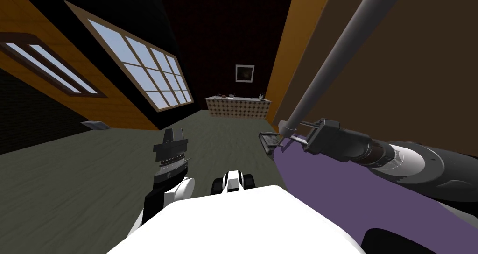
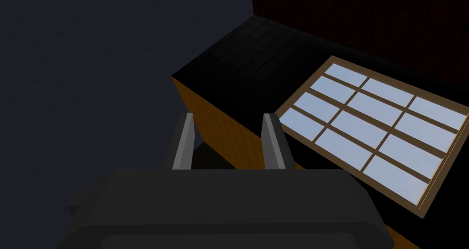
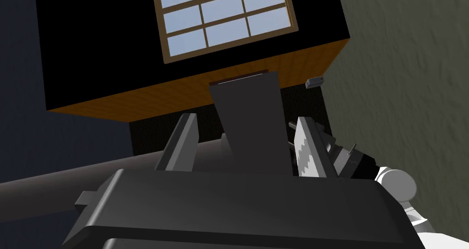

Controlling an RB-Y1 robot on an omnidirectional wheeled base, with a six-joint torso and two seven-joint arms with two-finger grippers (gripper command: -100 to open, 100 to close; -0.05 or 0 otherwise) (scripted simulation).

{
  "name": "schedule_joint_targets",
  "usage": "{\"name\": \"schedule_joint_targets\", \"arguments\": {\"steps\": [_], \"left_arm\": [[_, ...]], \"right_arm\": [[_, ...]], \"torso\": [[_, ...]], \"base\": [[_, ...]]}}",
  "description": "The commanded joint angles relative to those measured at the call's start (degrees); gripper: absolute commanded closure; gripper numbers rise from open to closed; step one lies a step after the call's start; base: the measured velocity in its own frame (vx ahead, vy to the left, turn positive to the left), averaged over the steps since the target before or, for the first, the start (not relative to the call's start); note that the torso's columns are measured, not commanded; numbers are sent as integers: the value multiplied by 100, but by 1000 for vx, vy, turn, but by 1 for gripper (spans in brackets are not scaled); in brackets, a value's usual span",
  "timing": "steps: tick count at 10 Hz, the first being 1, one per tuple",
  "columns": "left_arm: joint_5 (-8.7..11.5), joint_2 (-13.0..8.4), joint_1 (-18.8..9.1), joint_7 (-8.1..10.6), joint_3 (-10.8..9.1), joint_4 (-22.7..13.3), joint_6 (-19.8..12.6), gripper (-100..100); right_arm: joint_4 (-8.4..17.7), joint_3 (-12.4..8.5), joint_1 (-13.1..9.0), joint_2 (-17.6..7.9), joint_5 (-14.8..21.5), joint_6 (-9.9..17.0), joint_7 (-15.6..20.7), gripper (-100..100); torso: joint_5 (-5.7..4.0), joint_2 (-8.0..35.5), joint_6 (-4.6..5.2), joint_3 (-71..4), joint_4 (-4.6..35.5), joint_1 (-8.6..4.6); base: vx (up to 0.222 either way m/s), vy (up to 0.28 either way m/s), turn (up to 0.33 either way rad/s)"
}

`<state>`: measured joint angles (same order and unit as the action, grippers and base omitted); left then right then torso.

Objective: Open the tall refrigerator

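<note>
At the right gripper (image 3: 246, 119): fingers spread, one on each side of the lower end of the long grey handle (image 1: 336, 55). No firm pinch can be read. In the right wrist view a dark grey flat piece (image 3: 252, 122) stands between the fingers, close to one and with a gap to the other. It may be the handle's foot, but I cannot tell.

Key relation: the handle lies directly in the right gripper's reach. Its long axis runs from the fingers up and away along the refrigerator's brown face (image 1: 411, 78), judged upright once the camera's slant is allowed for. The right forearm comes in crosswise to that axis, from the robot's right.

Left gripper (image 2: 229, 116): fingers apart, nothing between them, held low to the left of the chest and well apart from the handle. The right arm is the nearer and is the working arm.

Judgement: the reach is done. The next step is to close on the bar and pull it off the face. The hinge side is not visible, so the swing direction is unknown.

Surroundings:
- purple surface (image 1: 336, 190) under the right arm
- orange wall strip (image 1: 298, 45) beside the refrigerator
- grey-green floor (image 1: 93, 181)
- window (image 1: 140, 64) on the left
- counter (image 1: 238, 107) at the far end
</note>
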<state>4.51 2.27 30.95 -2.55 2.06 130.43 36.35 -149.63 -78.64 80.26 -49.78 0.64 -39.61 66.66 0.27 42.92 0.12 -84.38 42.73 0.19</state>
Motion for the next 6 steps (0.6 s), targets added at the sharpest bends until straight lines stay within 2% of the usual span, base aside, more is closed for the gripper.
{"name": "schedule_joint_targets", "arguments": {"steps": [1,3,4,6], "left_arm": [[0,0,0,0,0,0,0,0],[0,0,-1,0,0,0,0,0],[0,0,-1,0,0,0,0,0],[0,-1,2,0,-1,0,0,0]], "right_arm": [[4,-5,-22,-160,-229,-267,221,100],[-9,-5,-20,-320,-389,-455,378,100],[89,-265,34,-396,-425,-399,147,-100],[190,-575,63,-492,-546,-391,-38,-100]], "torso": [[-2,7,2,4,3,-11],[-7,12,4,8,4,-11],[-10,3,5,1,3,-28],[-32,-114,-9,-64,-53,-53]], "base": [[-227,40,75],[-249,60,66],[-106,17,22],[3,17,-7]]}}
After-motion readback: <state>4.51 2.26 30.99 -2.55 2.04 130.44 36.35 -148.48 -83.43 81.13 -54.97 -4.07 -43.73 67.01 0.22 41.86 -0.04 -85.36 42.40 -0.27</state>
